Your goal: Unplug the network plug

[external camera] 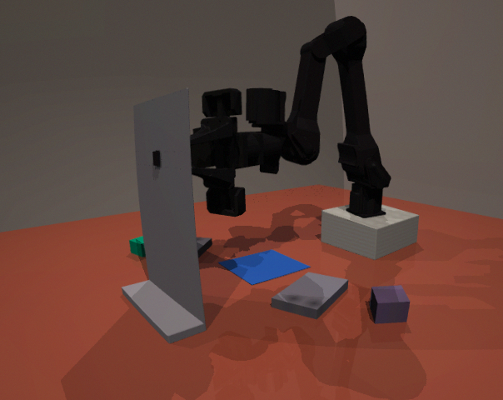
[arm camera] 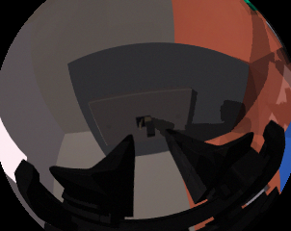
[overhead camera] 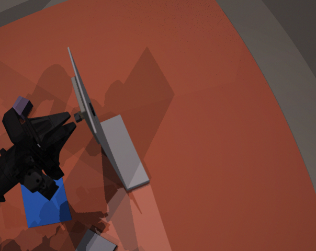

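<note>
The plug [overhead camera: 77, 117] [arm camera: 150, 127] is small and dark and sits in the socket on the front of the upright grey panel [external camera: 170, 215] [arm camera: 208, 72]. In the exterior view the panel hides it. My gripper [overhead camera: 72, 120] [arm camera: 148, 136] is partly open, with nothing between its fingers. Its fingertips stand just short of the plug, one to each side in the wrist view. Contact with the plug does not show. The exterior view shows the fingers pointing at the panel, tips hidden. The tab is too small to make out. The blue square [overhead camera: 32, 210] [external camera: 265, 267] lies flat on the table.
The panel's foot [overhead camera: 125, 151] [external camera: 156, 305] lies behind it. A purple block [overhead camera: 22, 105] [external camera: 391, 303] and a grey slab [external camera: 311, 290] lie on the arm's side of the panel. Another slab [overhead camera: 97, 243] [external camera: 204, 246] and a green block [external camera: 136, 246] lie beyond the blue square.
</note>
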### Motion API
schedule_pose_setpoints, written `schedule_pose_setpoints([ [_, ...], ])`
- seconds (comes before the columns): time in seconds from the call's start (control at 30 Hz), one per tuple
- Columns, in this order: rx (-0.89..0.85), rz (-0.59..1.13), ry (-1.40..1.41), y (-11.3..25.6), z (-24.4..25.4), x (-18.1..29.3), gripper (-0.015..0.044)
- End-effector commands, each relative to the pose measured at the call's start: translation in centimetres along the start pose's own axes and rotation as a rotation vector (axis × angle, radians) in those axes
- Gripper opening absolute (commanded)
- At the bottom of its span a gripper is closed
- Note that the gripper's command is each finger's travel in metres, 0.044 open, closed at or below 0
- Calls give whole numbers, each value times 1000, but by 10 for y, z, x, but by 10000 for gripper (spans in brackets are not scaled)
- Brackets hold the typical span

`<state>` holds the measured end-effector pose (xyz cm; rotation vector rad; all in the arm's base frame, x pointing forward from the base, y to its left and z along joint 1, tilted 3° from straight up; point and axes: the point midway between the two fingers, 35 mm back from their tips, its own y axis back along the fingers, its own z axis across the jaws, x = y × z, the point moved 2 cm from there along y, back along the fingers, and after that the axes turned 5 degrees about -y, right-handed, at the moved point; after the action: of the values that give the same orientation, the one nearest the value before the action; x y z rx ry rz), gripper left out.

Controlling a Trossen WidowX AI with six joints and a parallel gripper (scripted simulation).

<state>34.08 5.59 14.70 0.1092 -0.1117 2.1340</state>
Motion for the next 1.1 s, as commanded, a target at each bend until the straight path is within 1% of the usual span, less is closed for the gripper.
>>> schedule_pose_setpoints([
  [0.0,-1,-3,-1,-7,0,-3,156],
  [0.27,-2,-3,-1,-17,0,-5,156],
  [0.3,-2,-3,-1,-17,0,-5,130],
  [0.93,-2,-3,-1,-17,0,-5,3],
  [1.07,-2,-3,-1,-16,0,-4,0],
])
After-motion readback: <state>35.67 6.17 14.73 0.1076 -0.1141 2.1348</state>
